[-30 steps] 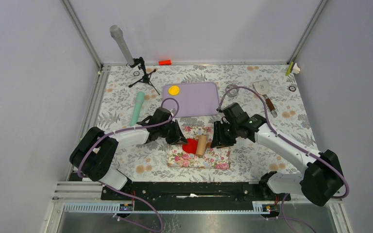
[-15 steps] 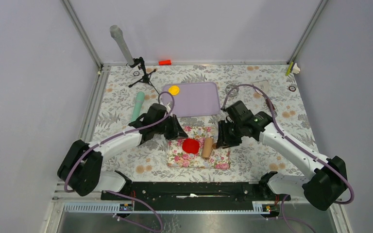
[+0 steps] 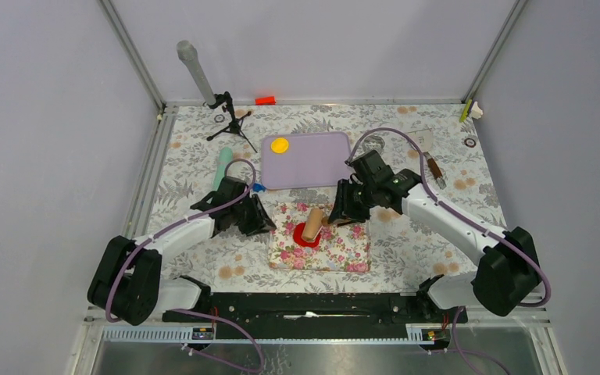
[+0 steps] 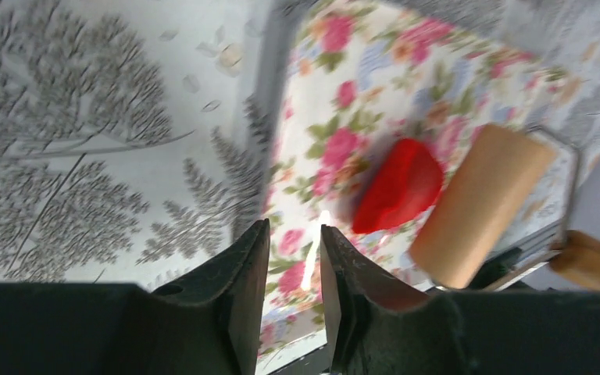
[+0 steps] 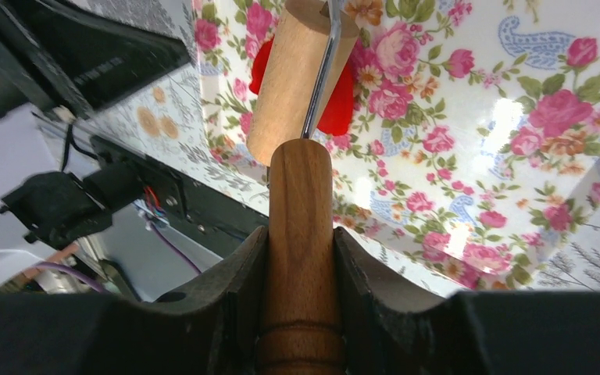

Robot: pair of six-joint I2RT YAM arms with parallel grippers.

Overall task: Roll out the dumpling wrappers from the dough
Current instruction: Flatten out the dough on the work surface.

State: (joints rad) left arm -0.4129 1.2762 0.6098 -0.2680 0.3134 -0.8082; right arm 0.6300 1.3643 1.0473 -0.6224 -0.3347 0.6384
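Left gripper (image 4: 293, 232) is hovering at the mat's (image 3: 344, 251) left edge, fingers slightly apart, gripping nothing. On it the dough (image 4: 398, 186) is lying under the roller (image 5: 293, 78), whose handle (image 5: 300, 187) the right gripper (image 5: 300, 234) is clamping.

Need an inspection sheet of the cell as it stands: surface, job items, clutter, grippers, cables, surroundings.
Surface: fern-print table cover; floral mat at centre.
Job's things: red dough on the mat, under the wooden roller; yellow wrapper on the purple board.
Clutter: spatula, mint cylinder, tripod, red-orange block.
Grippers: left gripper slightly open, empty, at the mat's left edge; right gripper shut on the roller's handle.
Cables: purple cables loop off both arms.
Surroundings: grey walls, metal frame.
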